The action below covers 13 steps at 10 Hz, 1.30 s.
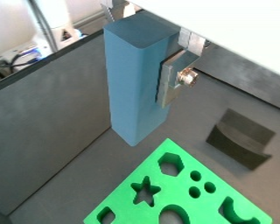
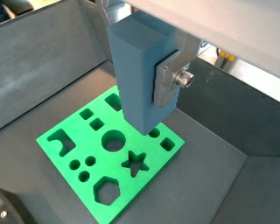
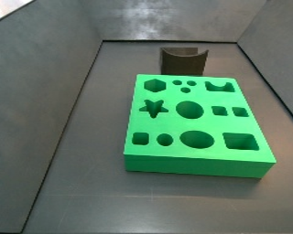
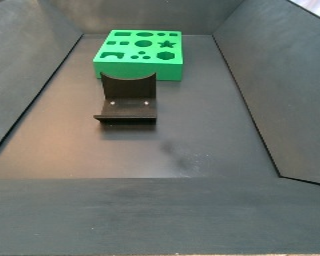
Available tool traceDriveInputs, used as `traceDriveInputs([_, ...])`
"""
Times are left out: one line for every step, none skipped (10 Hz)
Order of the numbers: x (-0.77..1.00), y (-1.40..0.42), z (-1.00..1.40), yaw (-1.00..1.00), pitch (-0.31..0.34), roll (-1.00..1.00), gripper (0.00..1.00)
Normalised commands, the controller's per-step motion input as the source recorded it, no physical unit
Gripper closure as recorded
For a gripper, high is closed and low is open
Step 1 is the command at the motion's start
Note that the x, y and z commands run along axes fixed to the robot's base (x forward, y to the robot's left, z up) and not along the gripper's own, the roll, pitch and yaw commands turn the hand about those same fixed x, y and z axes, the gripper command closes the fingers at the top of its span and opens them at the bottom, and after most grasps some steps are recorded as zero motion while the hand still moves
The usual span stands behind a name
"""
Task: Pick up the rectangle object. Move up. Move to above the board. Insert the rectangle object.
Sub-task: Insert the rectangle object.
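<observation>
The tool is clenched on the rectangle object, a plain matte blue block that hangs upright between the silver finger plates, raised clear of the counter. In both wrist views one finger shows as a flat silver plate with a round bolt head, pressed flat against the block's side; the opposite finger is hidden behind the block. The tool itself does not appear in either side view.

Below the block lies the board, a bright green square slab resting flat on the dark counter. In a wrist view the lower end of the block overlaps the board's far edge. The board's cutouts include a star, a hexagon, several circles, squares and an oval, all showing dark inside.

Just beside the board stands the fixture, a dark bracket with a curved notch in its top edge; a side view shows it close to one board edge.

The counter is a matte dark grey floor walled by sloping grey panels. Beyond the wall, a wrist view shows cables and pale equipment.
</observation>
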Motion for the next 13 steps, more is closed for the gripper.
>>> traceDriveInputs([0.12, 0.0, 0.0, -0.66, 0.0, 0.0, 1.0])
traceDriveInputs([0.14, 0.0, 0.0, -0.76, 0.0, -0.02, 1.0])
traceDriveInputs([0.13, 0.0, 0.01, -0.87, 0.0, -0.03, 1.0])
traceDriveInputs([0.0, 0.0, 0.0, -0.99, -0.011, -0.02, 1.0])
traceDriveInputs([0.0, 0.0, 0.0, -1.0, -0.011, 0.0, 1.0])
traceDriveInputs([0.0, 0.0, 0.0, -1.0, -0.013, 0.0, 1.0])
traceDriveInputs([0.0, 0.0, 0.0, -1.0, -0.017, 0.0, 1.0])
traceDriveInputs([0.0, 0.0, 0.0, -1.0, -0.019, 0.0, 1.0])
traceDriveInputs([0.0, 0.0, 0.0, -1.0, -0.019, 0.0, 1.0])
traceDriveInputs([0.0, 0.0, 0.0, -1.0, -0.02, 0.0, 1.0])
traceDriveInputs([0.0, 0.0, 0.0, -1.0, -0.02, 0.0, 1.0])
traceDriveInputs([0.0, 0.0, 0.0, -1.0, -0.023, 0.0, 1.0])
traceDriveInputs([0.0, 0.0, 0.0, -1.0, -0.021, 0.0, 1.0])
